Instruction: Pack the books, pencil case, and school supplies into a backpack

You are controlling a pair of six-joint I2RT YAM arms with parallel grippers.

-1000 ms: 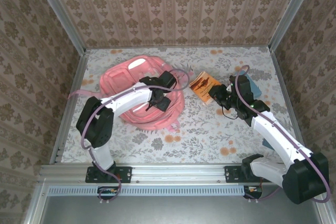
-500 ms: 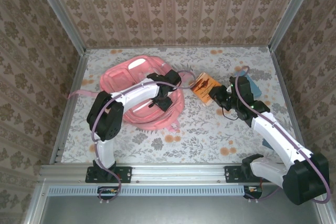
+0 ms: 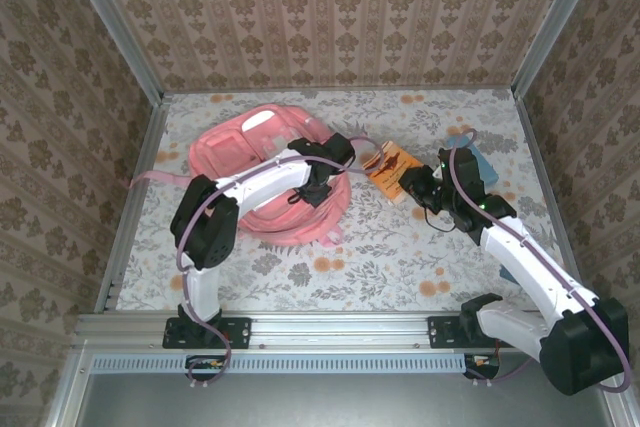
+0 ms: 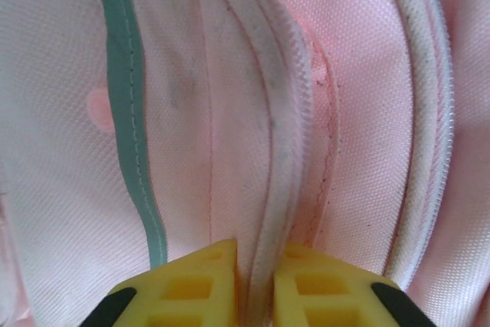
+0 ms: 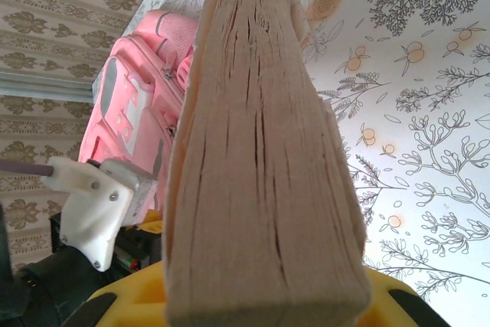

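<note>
The pink backpack (image 3: 255, 162) lies flat at the table's middle left, and its fabric and zip seams show close up in the left wrist view (image 4: 191, 97). My left gripper (image 3: 320, 183) (image 4: 256, 285) is shut on a pale zip edge at the backpack's right rim. My right gripper (image 3: 415, 185) (image 5: 260, 300) is shut on the orange booklet (image 3: 390, 162), whose tan page edges (image 5: 260, 151) stand upright between the yellow fingers. The light blue pencil case (image 3: 485, 162) peeks out behind the right arm. The navy books are out of view.
Patterned walls and metal rails close in the table on three sides. The backpack's strap (image 3: 150, 179) trails toward the left rail. In the right wrist view the backpack (image 5: 142, 82) and the left arm's white wrist (image 5: 96, 204) lie just left of the booklet.
My left gripper has closed on the backpack's rim. The right gripper and booklet have barely moved.
</note>
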